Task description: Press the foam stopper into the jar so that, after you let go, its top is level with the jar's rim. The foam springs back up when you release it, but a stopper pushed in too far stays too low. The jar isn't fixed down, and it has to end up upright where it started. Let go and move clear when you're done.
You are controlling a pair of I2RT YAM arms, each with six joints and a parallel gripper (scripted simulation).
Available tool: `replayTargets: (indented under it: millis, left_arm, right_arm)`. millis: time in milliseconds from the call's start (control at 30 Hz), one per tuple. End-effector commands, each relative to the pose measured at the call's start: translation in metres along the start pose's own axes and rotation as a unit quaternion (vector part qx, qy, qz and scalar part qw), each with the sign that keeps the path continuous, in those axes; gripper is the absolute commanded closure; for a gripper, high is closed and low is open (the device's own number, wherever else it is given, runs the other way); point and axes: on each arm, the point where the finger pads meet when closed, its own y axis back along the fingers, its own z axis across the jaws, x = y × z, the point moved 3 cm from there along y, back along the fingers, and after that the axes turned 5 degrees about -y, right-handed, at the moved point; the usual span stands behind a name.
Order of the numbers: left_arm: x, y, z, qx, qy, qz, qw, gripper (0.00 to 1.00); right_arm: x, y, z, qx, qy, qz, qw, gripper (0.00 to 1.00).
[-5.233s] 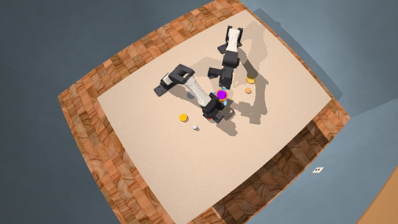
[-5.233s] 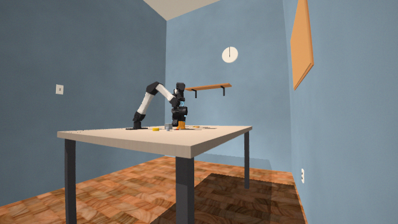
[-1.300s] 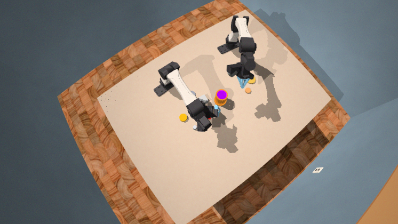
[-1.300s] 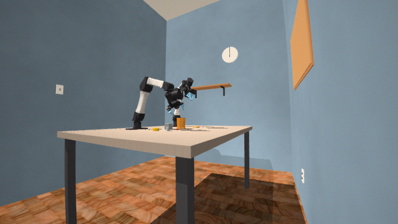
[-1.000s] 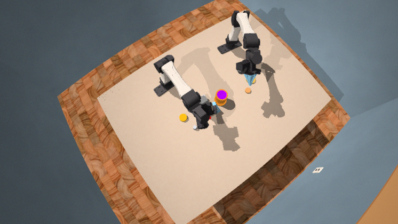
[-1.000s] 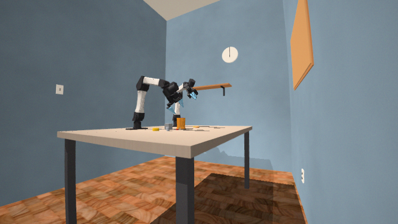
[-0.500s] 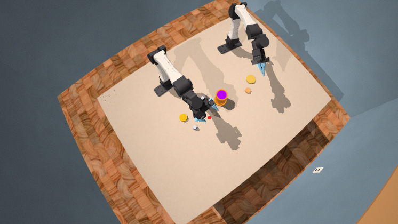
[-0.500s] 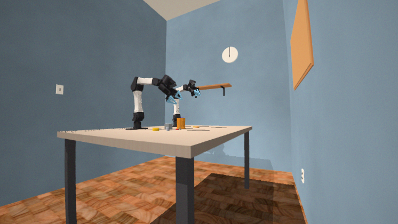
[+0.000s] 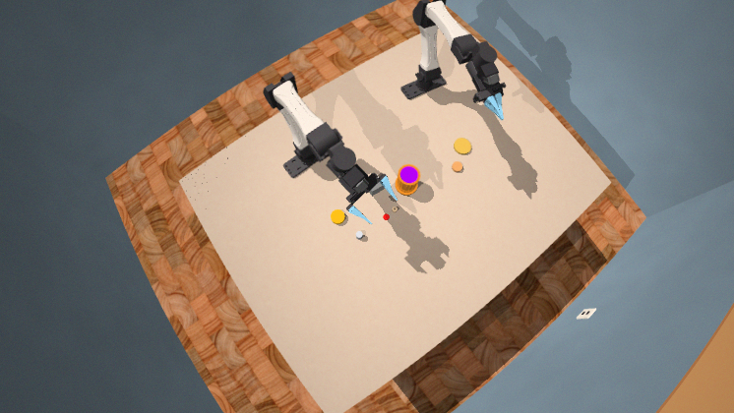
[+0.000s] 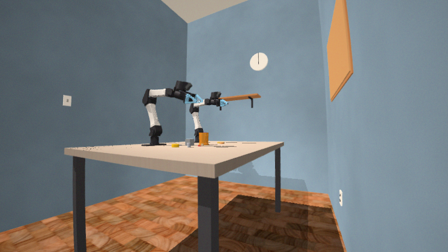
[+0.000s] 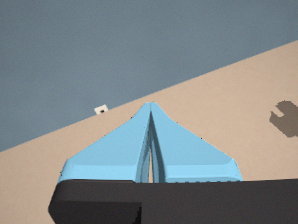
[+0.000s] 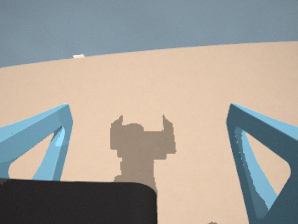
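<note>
Jar [image 9: 408, 186] [image 10: 203, 138]: upright, near right claw, untouched
Stopper [image 9: 408, 174]: in jar
Right claw [image 9: 383, 211] [image 10: 194, 101] [image 12: 149, 112]: raised, fingers apart
Left claw [image 9: 502, 119] [image 10: 227, 103] [image 11: 150, 111]: fingers together, farther off

Operator, your left gripper [image 9: 502, 118] [image 10: 227, 103] [image 11: 150, 111] has withdrawn from near the orange jar [image 9: 407, 185] [image 10: 203, 138] to well apart at two o'clock in the top view. Your right gripper [image 9: 383, 211] [image 10: 198, 101] [image 12: 149, 112], earlier at the jar, has risen and backed off towards seven o'clock, uncovering the red dot [image 9: 386, 216].
</note>
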Motion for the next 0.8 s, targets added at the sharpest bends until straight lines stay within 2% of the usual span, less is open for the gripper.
replayTargets:
  millis: [0, 200, 367, 400, 467, 500, 533, 567, 633, 667, 767]
  left_arm:
    - [0.001, 0.011, 0.017, -0.037, 0.062, -0.039, 0.997, 1.00]
    - [0.003, 0.034, 0.036, -0.071, 0.126, -0.086, 0.986, 1.00]
    - [0.011, 0.033, 0.034, -0.067, 0.137, -0.085, 0.985, 1.00]
    - [0.009, 0.040, 0.040, -0.077, 0.138, -0.093, 0.983, 1.00]
    - [0.011, 0.043, 0.040, -0.077, 0.137, -0.089, 0.984, 1.00]
    - [0.014, 0.041, 0.038, -0.075, 0.132, -0.082, 0.985, 1.00]
    - [0.018, 0.038, 0.036, -0.072, 0.125, -0.069, 0.987, 1.00]
    - [0.012, 0.045, 0.042, -0.083, 0.121, -0.076, 0.986, 1.00]
    - [0.021, 0.042, 0.039, -0.080, 0.122, -0.066, 0.987, 1.00]
    - [0.003, 0.045, 0.039, -0.074, 0.120, -0.085, 0.986, 1.00]
    - [0.001, 0.041, 0.038, -0.071, 0.119, -0.084, 0.987, 1.00]
  right_arm:
    - [-0.029, 0.018, 0.005, 0.012, 0.055, -0.091, 0.994, 0.02]
    - [-0.057, 0.049, 0.006, 0.039, 0.097, -0.177, 0.979, 0.02]
    - [-0.054, 0.046, -0.001, 0.051, 0.101, -0.176, 0.978, 0.02]
    - [-0.061, 0.060, 0.003, 0.047, 0.103, -0.195, 0.974, 0.02]
    - [-0.061, 0.061, 0.006, 0.044, 0.103, -0.196, 0.974, 0.02]
    - [-0.055, 0.055, 0.004, 0.043, 0.100, -0.183, 0.977, 0.02]
    - [-0.059, 0.060, 0.008, 0.031, 0.094, -0.187, 0.977, 0.02]
    - [-0.079, 0.075, 0.016, 0.023, 0.090, -0.218, 0.972, 0.02]
    - [-0.078, 0.072, 0.015, 0.024, 0.090, -0.214, 0.972, 0.02]
    - [-0.073, 0.064, 0.013, 0.027, 0.089, -0.204, 0.975, 0.02]
    - [-0.051, 0.051, 0.005, 0.037, 0.088, -0.165, 0.982, 0.02]
